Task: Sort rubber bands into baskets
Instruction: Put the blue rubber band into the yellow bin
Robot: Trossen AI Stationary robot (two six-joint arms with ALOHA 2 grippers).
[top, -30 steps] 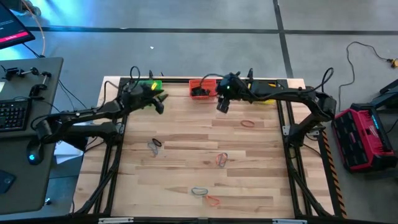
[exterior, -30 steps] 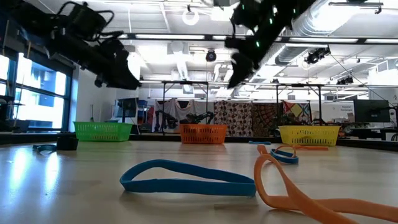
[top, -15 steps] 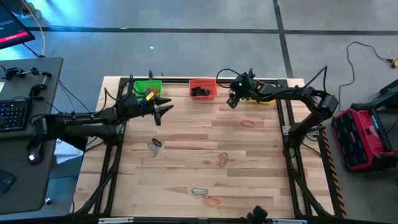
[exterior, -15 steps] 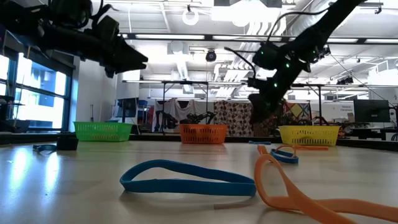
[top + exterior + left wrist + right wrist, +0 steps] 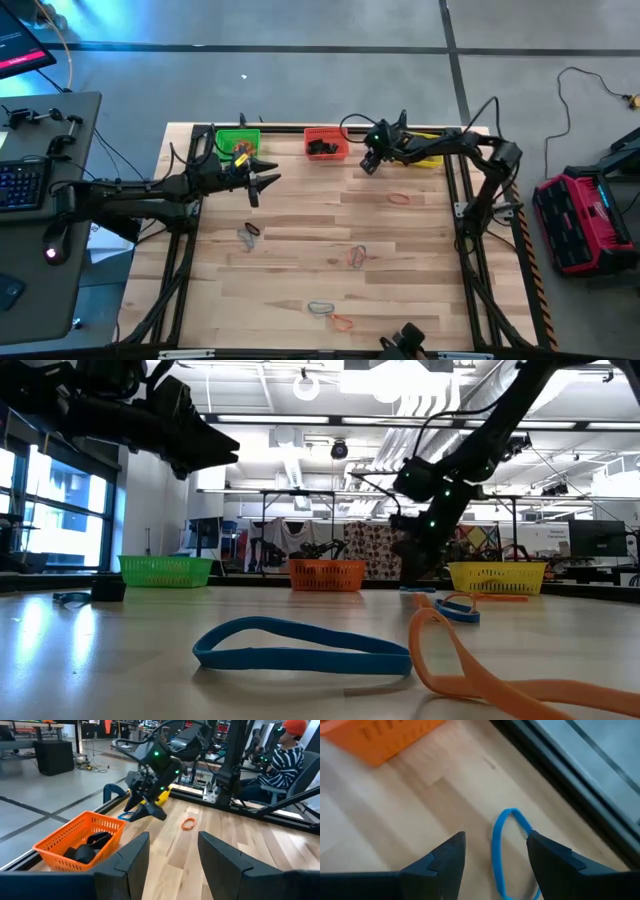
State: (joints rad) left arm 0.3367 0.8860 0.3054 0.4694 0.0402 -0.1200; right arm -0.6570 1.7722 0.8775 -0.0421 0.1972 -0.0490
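You are at the pick-up step for one band: your right gripper (image 5: 492, 857) hangs with its fingers (image 5: 447, 860) spread and empty above a thin blue rubber band loop (image 5: 507, 852) lying flat on the pale wooden counter (image 5: 300, 240), at the far edge between the red-orange mesh plastic basket (image 5: 326, 143) and the yellow mesh plastic basket (image 5: 428, 150). The loop sits toward one finger rather than centred, so I judge you need a small sideways shift, then a straight drop and a close on the strand, before carrying it to a basket.

Your left gripper (image 5: 262, 182) waits with its fingers open and empty, above the counter just in front of the green mesh plastic basket (image 5: 236, 140).

More bands remain scattered on the counter: an orange-red loop (image 5: 399, 198) toward the right, mixed ones (image 5: 355, 256) mid-counter and others (image 5: 330, 314) near the front edge.

I can read no brand, label or writing anywhere.
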